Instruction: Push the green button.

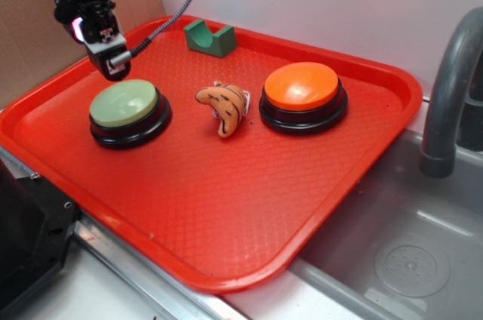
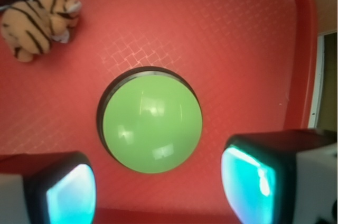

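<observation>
Red tray (image 1: 226, 244) beside grey sink (image 1: 407, 260), curved faucet (image 1: 449, 86) at right. Green button (image 1: 124, 105) on tray's left part, orange button (image 1: 302, 87) toward right, well apart. Striped plush tiger (image 1: 223, 105) between them. Dark green notched block (image 1: 210, 37) near far rim. Gripper (image 1: 112, 60) hovers just above green button's far edge, jaws spread wide, empty; wrist view shows pads (image 2: 71, 195) flanking dome.

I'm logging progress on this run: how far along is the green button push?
Done: the claw is lined up above the green button, whose dome sits between the two fingers in the wrist view. In hand: hovering, apparently clear of the dome. Left: lower and press; the orange button is not the target.
</observation>
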Available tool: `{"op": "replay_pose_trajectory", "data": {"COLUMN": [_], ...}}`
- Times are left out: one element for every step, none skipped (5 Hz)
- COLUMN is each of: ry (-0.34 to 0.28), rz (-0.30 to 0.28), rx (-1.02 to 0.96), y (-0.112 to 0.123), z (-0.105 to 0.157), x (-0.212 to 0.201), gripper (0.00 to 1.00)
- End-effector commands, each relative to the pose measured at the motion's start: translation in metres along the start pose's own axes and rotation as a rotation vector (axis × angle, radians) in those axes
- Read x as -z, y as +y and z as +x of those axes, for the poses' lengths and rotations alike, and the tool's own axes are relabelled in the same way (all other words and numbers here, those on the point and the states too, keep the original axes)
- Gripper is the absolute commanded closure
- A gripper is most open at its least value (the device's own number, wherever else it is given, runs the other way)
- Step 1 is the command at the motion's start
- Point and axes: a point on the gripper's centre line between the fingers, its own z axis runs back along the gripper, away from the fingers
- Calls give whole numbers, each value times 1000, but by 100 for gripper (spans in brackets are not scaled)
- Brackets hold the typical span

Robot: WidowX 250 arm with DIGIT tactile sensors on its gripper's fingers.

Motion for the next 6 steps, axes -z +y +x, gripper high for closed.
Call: {"op": "replay_pose_trajectory", "data": {"ry": [-65,-61,-45,-62,-76,-105], "rz": [-13,-44,-52,-59,-73,-80], "rx": [-43,-80,-106,-106,-119,-128], "y": [6,6,4,2,1,0], "z": [9,10,11,11,12,10], "x": [-23,-32,-36,-41,-46,-50], "gripper": [0,0,0,0,0,0]}}
